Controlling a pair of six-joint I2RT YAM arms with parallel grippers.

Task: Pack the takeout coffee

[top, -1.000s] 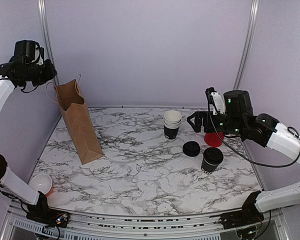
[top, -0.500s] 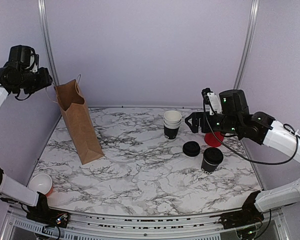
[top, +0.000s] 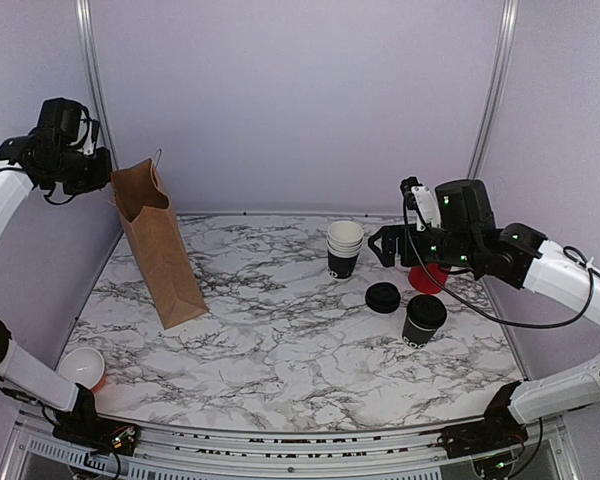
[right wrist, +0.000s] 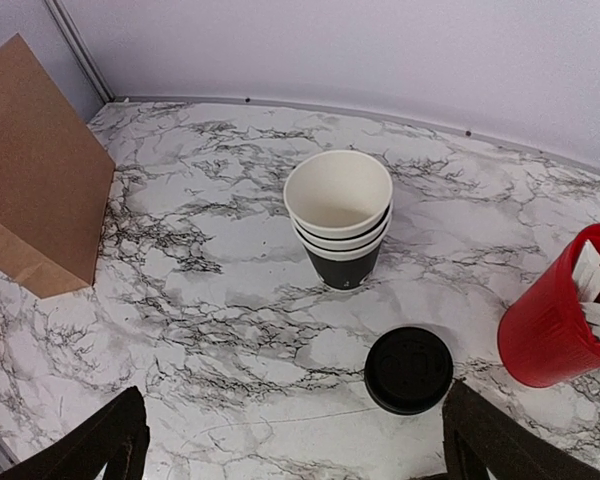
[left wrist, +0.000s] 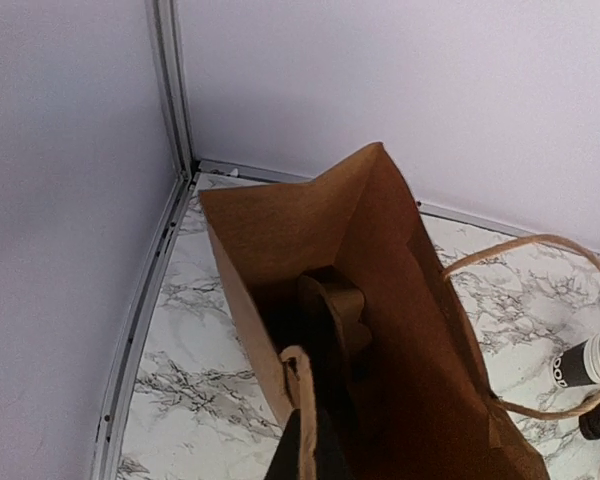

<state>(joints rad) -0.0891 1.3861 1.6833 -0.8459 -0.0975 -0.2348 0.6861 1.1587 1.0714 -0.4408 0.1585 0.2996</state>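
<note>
Your spread right gripper (top: 385, 245) aims at the loose lid (top: 383, 297), not the takeout coffee (top: 424, 318) beside it on the desk (top: 280, 350), so you may grab wrong; your left gripper (top: 100, 178) is closed on the bag's handle.

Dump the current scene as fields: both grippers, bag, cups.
left gripper: shut, apparently pinching the bag handle
right gripper: open, empty, hovering by the cup stack
bag: upright, mouth open, far left
coffee cup: lidded, upright on the table, not packed
loose lid: flat, between cup stack and coffee cup
red cup: upright, white sticks inside
</note>
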